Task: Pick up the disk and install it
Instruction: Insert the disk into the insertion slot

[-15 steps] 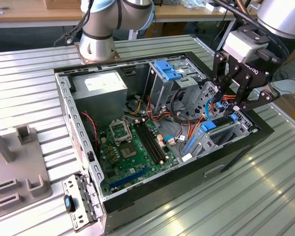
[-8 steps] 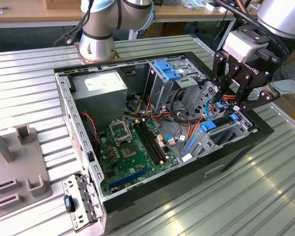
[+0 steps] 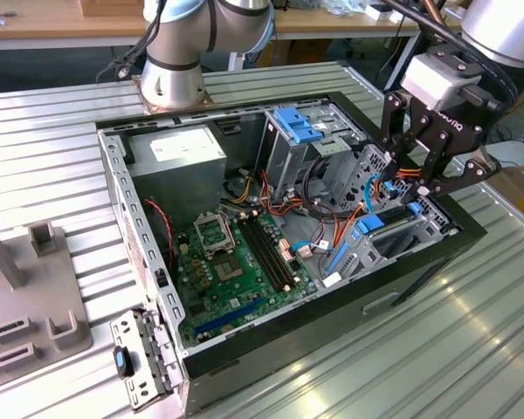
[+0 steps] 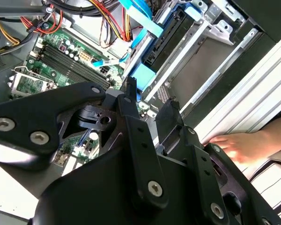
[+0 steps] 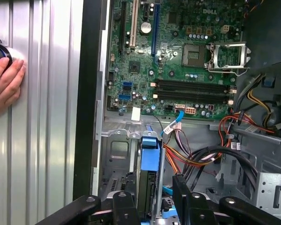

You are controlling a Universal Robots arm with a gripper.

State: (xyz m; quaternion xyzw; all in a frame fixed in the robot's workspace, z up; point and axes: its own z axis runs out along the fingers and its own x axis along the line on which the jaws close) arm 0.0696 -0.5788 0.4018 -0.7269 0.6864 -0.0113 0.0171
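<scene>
Two black fingers of the gripper were seen held apart, one on each side of the disk, with a little daylight left at either face, so nothing was judged to be clamped. The disk was found standing on edge in the grey drive cage at the near end of the computer case, toward the exterior view's right, with the motherboard to its left. Its blue rail was turned up toward the gripper. Orange and black cables were bundled just beside it. A hand was rested on the slatted table outside the case wall.

The disk was judged to be stiff and fairly heavy for its size, with smooth metal faces that could slip under a light pinch. It was also taken to be sensitive to knocks and to twisting in the cage. The blue plastic rails were thought likely to flex, so a hold across the two flat metal faces, near the middle of the exposed edge and clear of the cables, was considered soundest.
</scene>
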